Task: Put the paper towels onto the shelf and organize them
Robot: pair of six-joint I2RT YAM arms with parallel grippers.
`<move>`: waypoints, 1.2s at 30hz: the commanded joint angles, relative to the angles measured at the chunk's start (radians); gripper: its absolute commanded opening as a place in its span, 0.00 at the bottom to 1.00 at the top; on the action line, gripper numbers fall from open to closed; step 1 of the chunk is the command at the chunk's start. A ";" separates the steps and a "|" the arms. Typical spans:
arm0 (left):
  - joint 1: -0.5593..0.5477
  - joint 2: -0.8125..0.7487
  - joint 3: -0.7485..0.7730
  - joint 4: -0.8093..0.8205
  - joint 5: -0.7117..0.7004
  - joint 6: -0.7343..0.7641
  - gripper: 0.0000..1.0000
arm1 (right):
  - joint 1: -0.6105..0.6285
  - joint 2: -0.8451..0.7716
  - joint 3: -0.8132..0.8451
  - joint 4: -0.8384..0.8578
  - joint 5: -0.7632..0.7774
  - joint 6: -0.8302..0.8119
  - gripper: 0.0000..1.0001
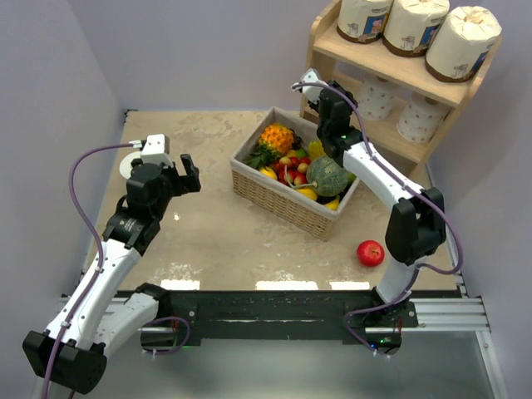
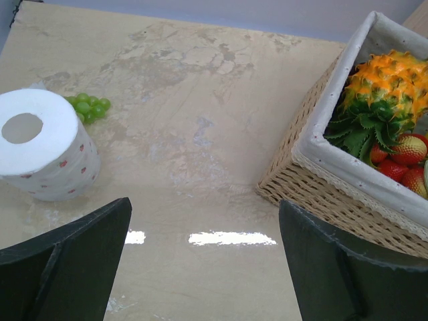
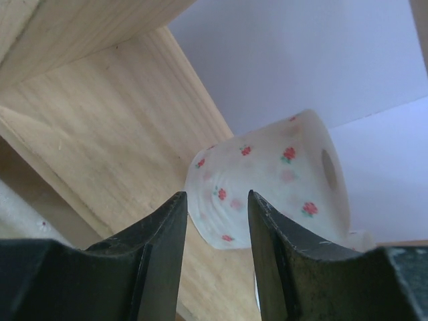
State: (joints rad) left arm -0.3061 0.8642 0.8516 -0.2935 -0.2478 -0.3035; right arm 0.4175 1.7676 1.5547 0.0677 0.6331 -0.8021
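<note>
Hovering at the shelf (image 3: 114, 114), the right end effector (image 3: 215, 200) is slightly apart and empty, a dotted roll (image 3: 267, 180) just beyond on the shelf. The left end effector (image 2: 204, 207) gapes wide above the worktop (image 2: 200, 100); a loose roll (image 2: 43, 144) stands beside grapes (image 2: 87, 107).

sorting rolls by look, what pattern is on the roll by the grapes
White with small red dots; the roll shows best in the left wrist view.

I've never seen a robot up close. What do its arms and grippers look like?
The left arm and right arm have white shells, black joints and looping purple cables. The left gripper and right gripper each have two flat dark fingers.
</note>
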 commanded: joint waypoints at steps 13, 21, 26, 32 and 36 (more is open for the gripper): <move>0.001 -0.001 -0.011 0.039 -0.018 -0.005 0.97 | -0.068 0.165 0.200 0.188 0.062 -0.082 0.44; 0.001 0.002 -0.008 0.040 -0.024 -0.003 0.97 | -0.095 0.175 0.179 0.210 0.146 -0.054 0.44; 0.001 0.006 -0.008 0.040 -0.025 -0.003 0.96 | -0.095 0.119 0.114 0.182 0.204 -0.020 0.45; 0.001 0.002 -0.010 0.040 -0.028 -0.005 0.96 | -0.100 0.038 0.024 0.120 0.206 0.062 0.46; 0.001 0.009 -0.011 0.040 -0.028 -0.006 0.96 | -0.100 -0.003 0.002 0.070 0.235 0.102 0.46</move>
State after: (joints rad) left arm -0.3061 0.8684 0.8516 -0.2935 -0.2592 -0.3035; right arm 0.3382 1.8408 1.5703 0.1757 0.7860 -0.7811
